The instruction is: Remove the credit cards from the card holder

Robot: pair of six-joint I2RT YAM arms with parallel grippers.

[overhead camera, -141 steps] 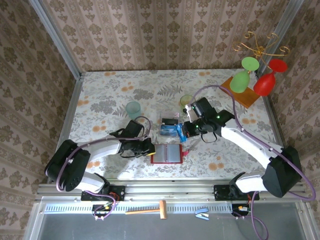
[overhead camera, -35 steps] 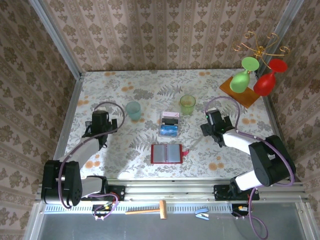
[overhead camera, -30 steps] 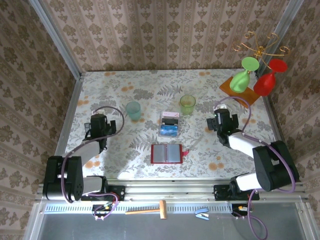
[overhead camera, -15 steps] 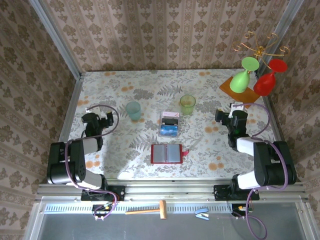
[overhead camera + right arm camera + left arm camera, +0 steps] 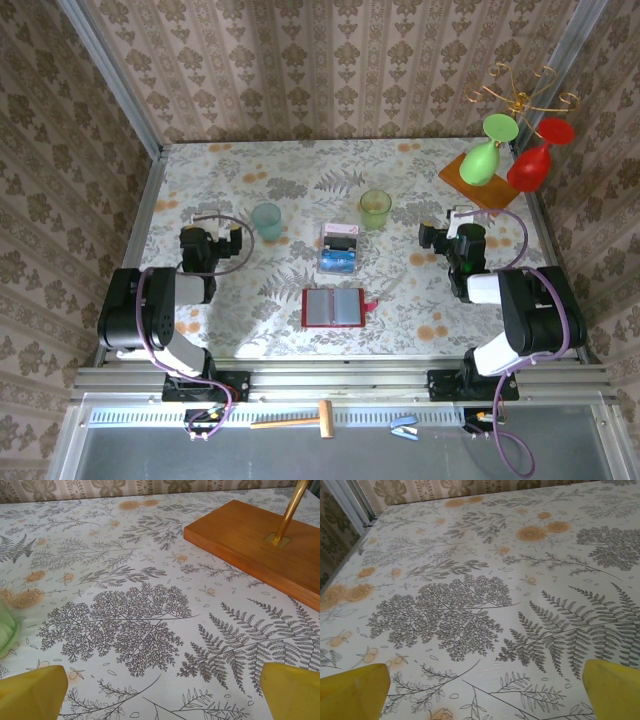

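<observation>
I note left gripper and right gripper both empty with fingers spread, well apart from the open card holder; credit cards lie just beyond it.

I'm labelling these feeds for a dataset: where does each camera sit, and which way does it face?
Top external: high behind the robot, looking down on the table, card holder, left gripper and right gripper.
Left wrist: low, facing the far wall across the table; yellow fingertips show.
Right wrist: low, facing the wooden base; yellow fingertips show.
Shared: top and right wrist both show that base.
</observation>
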